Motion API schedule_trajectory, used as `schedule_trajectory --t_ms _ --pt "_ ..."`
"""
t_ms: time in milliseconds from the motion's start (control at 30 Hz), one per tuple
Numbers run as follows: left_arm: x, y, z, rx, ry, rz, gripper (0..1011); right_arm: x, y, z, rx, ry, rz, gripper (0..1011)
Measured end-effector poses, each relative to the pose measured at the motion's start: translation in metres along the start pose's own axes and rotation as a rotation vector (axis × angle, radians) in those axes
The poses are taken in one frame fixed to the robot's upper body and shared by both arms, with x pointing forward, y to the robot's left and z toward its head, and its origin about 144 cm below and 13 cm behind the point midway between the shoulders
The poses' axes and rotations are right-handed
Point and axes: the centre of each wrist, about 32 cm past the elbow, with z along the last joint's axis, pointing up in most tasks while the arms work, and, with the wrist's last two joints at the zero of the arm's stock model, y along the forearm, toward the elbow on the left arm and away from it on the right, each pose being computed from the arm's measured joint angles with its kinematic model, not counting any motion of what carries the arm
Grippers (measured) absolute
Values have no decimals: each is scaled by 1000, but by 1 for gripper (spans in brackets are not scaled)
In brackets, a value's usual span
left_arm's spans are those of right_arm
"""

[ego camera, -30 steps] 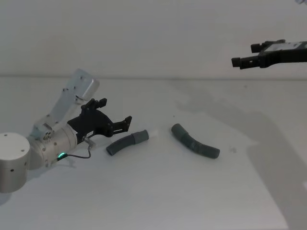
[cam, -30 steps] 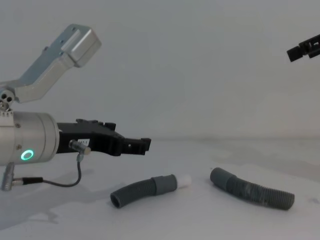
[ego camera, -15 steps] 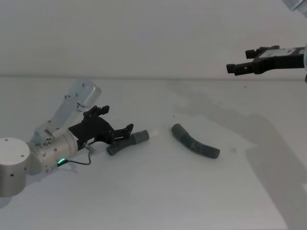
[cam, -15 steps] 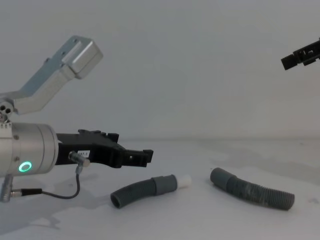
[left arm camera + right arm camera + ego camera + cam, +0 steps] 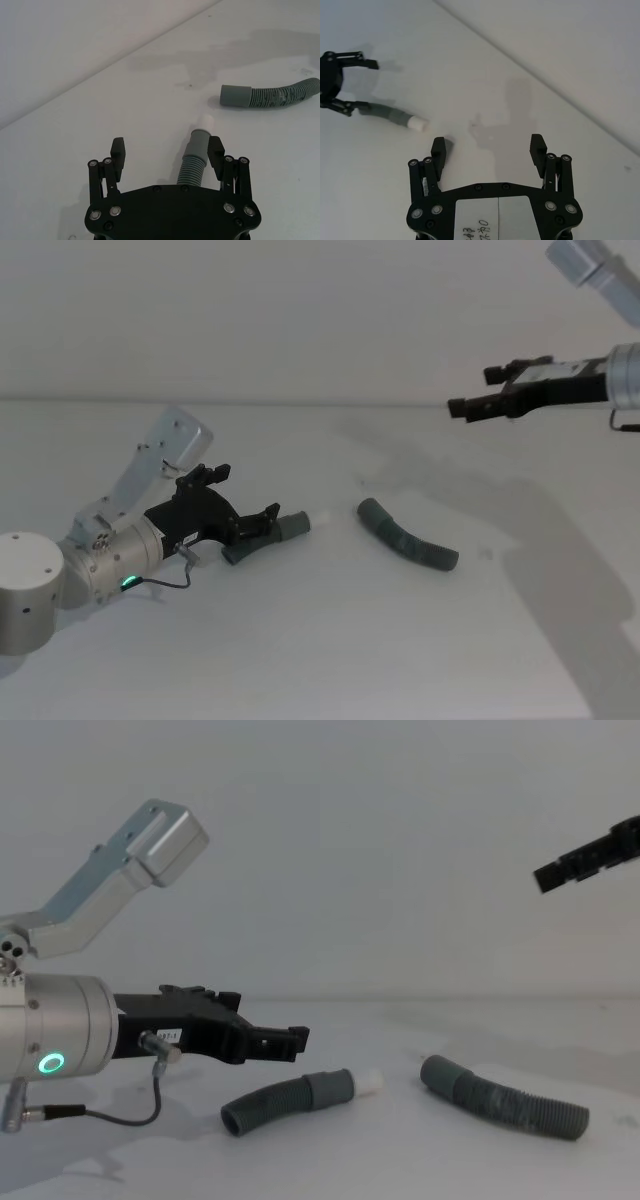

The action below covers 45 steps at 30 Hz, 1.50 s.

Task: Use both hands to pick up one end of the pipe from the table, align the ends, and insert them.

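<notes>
Lowered left gripper (image 5: 167,152), jaws open, now hovers above left hose (image 5: 192,169); grasp likely next. The right gripper (image 5: 488,147), jaws open, has advanced toward right hose (image 5: 408,540), still well apart.

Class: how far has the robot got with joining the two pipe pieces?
Nothing is done: both pieces lie apart on the table. In hand: the open left gripper hovers above the white-tipped piece, ungrasped. To do: the open right gripper, high up, must take the other piece; then align, insert.
</notes>
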Motion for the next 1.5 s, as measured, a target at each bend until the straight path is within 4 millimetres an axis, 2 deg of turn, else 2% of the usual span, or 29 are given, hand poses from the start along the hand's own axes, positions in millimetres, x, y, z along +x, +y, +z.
schedule_trajectory --t_ms 300,533,1000,1500 --pt "0 0 -1 0 -2 -2 1001 -13 20 -7 -23 20 75 1000" --pt "0 0 -1 0 -3 -2 1001 -22 27 -13 -44 41 110 999" --pt "0 0 -2 0 -4 -3 1001 -32 31 -21 -93 65 136 1000" --pt "0 0 -2 -1 -4 -3 1001 -33 34 -26 -140 69 170 999"
